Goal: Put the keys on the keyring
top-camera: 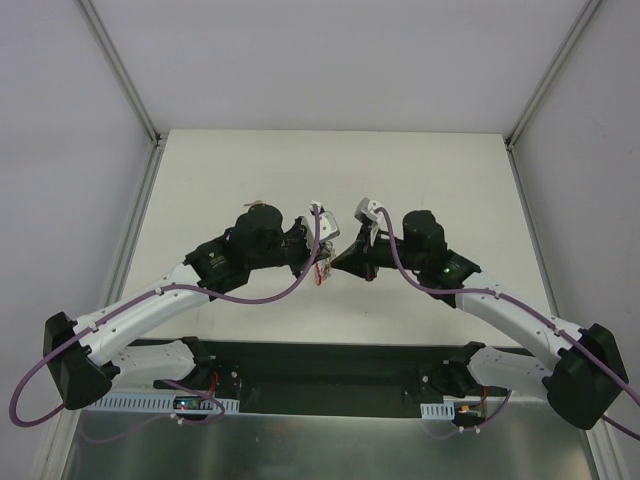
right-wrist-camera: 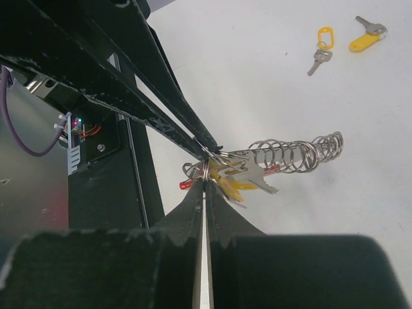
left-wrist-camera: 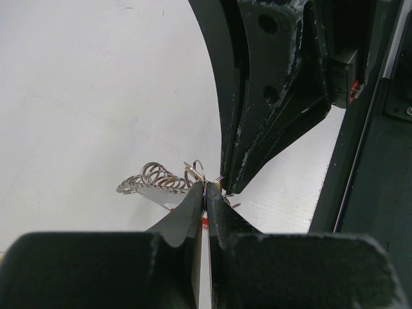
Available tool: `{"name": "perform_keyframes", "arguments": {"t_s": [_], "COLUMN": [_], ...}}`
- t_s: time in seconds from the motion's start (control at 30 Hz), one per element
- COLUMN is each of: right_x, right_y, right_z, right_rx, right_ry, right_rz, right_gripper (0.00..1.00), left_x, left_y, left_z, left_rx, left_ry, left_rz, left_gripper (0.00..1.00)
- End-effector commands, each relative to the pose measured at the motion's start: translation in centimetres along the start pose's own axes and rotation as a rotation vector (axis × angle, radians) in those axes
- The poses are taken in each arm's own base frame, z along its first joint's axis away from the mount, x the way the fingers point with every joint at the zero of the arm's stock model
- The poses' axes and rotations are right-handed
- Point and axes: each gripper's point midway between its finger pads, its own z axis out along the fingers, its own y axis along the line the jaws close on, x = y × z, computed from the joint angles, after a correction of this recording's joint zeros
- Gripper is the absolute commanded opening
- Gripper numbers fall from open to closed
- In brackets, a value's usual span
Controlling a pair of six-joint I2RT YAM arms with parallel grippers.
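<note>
1. Nearest in the left wrist view, the left fingers (left-wrist-camera: 198, 206) are pressed fully together, with a thin wire ring nipped at their tips.
2. The right fingers (right-wrist-camera: 196, 201) are likewise shut tight, tip to tip with the left pair, on the same cluster of wire rings. Which ring is pinched by which pair cannot be told.
3. The keyring (right-wrist-camera: 296, 152) is held between the two pairs and appears lifted off the bench (right-wrist-camera: 270, 84). Its silver coiled strap trails away from the tips, and a bit of red shows just beside the right pair.
4. Yellow-headed keys (right-wrist-camera: 226, 179) are bunched at the ring cluster, just beyond the right tips. Whether they are fully threaded cannot be judged.
5. Farther off, two loose keys (right-wrist-camera: 322, 46) lie on the bench, well apart from the bundle, one on a yellow loop tag and one with a yellow head.
6. The step in hand is judged to be the working of a key along the ring wire, with the task partly done.
7. For the next move, a quick regrip by the right fingers is called for, with the left grip kept firm. One pair must then be freed so that a loose key can be fetched.
</note>
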Motion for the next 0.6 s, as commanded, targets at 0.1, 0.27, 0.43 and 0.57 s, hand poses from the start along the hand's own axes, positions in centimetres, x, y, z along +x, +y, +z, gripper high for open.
{"name": "perform_keyframes", "arguments": {"t_s": [0.1,0.27,0.43,0.57], "right_x": [-2.2,-0.8,-0.4,-0.3], "right_y": [1.4,0.8,0.8,1.5], "right_z": [-0.5,-0.7,-0.9,-1.1], "right_rx": [-0.053,-0.032,-0.030,-0.063], "right_ry": [-0.023,0.033,0.059,0.084], "right_rz": [-0.116,-0.152,-0.176,-0.210], "right_gripper": [0.01,0.01,0.01,0.01], "left_x": [-1.8,-1.9,-1.8,-1.6], "left_y": [1.5,2.3,2.9,3.4], "left_z": [-0.3,-0.6,-0.8,-0.7], "left_rx": [-0.075,-0.129,-0.158,-0.179], "left_ry": [-0.069,-0.070,-0.070,-0.063], "left_rz": [-0.018,-0.039,-0.070,-0.095], "left_gripper": [0.00,0.00,0.00,0.00]}}
